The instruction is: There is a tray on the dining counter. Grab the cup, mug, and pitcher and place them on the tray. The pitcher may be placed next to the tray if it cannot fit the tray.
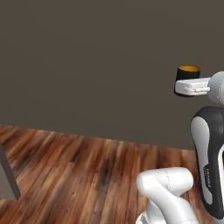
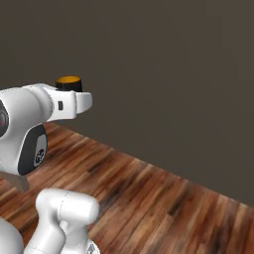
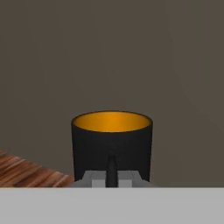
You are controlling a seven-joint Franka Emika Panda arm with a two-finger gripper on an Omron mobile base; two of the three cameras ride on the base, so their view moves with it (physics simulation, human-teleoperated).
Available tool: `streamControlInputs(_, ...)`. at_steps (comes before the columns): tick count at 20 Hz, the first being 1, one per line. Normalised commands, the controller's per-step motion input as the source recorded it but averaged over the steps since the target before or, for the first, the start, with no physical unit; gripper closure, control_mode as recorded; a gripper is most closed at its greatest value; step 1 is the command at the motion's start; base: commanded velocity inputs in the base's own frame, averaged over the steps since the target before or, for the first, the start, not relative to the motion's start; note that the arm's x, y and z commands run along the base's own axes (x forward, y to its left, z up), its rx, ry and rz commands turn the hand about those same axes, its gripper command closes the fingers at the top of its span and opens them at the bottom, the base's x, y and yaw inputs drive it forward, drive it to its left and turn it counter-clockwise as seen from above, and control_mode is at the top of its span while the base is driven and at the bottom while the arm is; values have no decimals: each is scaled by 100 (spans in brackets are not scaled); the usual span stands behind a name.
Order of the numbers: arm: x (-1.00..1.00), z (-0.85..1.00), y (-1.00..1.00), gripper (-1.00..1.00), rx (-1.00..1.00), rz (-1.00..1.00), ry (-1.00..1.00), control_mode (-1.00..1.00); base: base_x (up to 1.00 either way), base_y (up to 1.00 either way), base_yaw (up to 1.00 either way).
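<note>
The mug [image 3: 112,140], black with an orange inside, stands upright in the air right in front of the hand camera. My gripper [image 3: 112,176] is shut on the mug's handle [image 3: 112,165], which faces the camera between the two fingertips. From the base cameras the mug [image 1: 188,72] [image 2: 68,83] rises just above the white hand, and the gripper [image 1: 183,86] [image 2: 83,101] holds it high above the floor. The tray, the dining counter, the cup and the pitcher are out of view.
A dark grey-brown wall [image 1: 96,61] fills the background. Below it lies a wooden plank floor [image 1: 78,166] [image 2: 163,208]. The corner of a grey piece of furniture [image 1: 6,179] juts in at the lower left of the left base view.
</note>
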Motion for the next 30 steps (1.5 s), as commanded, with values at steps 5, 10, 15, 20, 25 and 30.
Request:
streamControlInputs(5,0,0,0,100,0,0,0,100,100,-30,43)
streamControlInputs(10,0,0,0,100,0,0,0,100,98,-33,44)
streamControlInputs(15,0,0,0,100,0,0,0,100,90,-41,44)
streamControlInputs(20,0,0,0,100,0,0,0,100,92,-48,45)
streamControlInputs(25,0,0,0,100,0,0,0,100,94,-45,45)
streamControlInputs(30,0,0,0,100,0,0,0,100,90,-37,44)
